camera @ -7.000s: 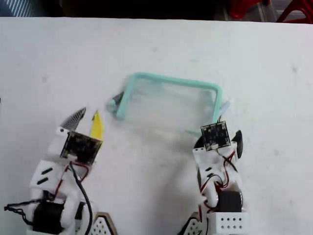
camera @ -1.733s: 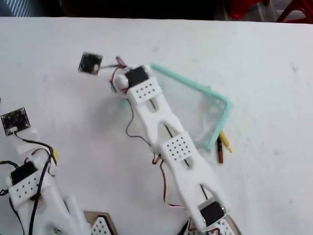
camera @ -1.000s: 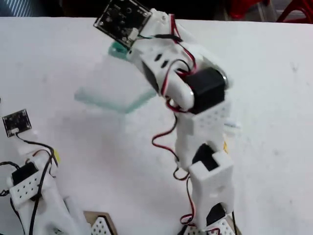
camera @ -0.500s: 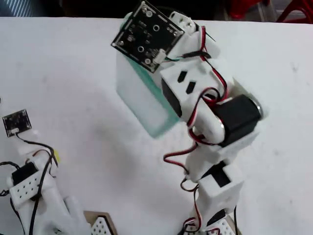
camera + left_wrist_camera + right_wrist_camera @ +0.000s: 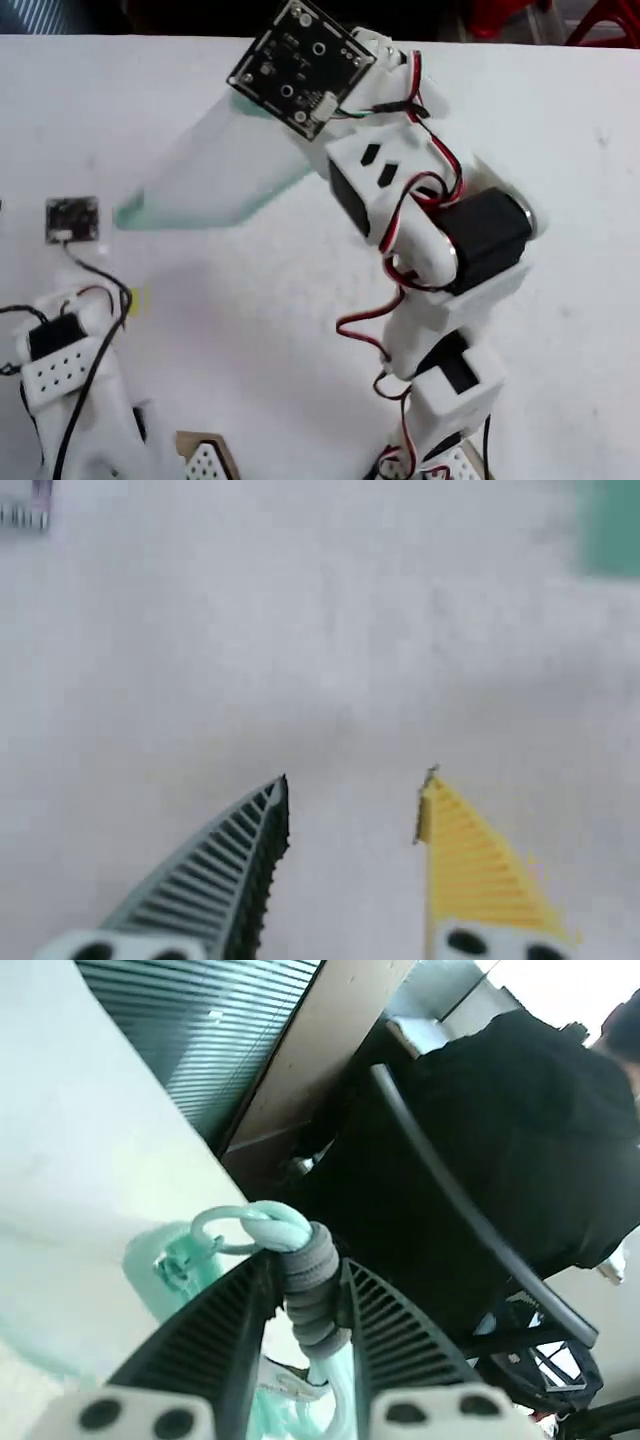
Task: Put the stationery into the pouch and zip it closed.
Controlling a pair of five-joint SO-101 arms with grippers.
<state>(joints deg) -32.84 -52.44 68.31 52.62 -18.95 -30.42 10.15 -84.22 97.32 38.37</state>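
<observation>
Pouch [image 5: 215,165] has swung up off the white table [image 5: 560,120], blinds [image 5: 205,1030] beyond.

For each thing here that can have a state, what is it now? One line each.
Clear plastic pouch with teal edging: raised off the table, held by its cord; zip unclear.
Grey cord loop: pinched in the right end effector.
Right end effector: shut on the cord loop.
Left end effector: open, empty, over the white table.

Clear pouch [image 5: 215,165] with mint-green trim; left gripper [image 5: 356,776] ribbed grey and yellow; white table [image 5: 560,130].
</observation>
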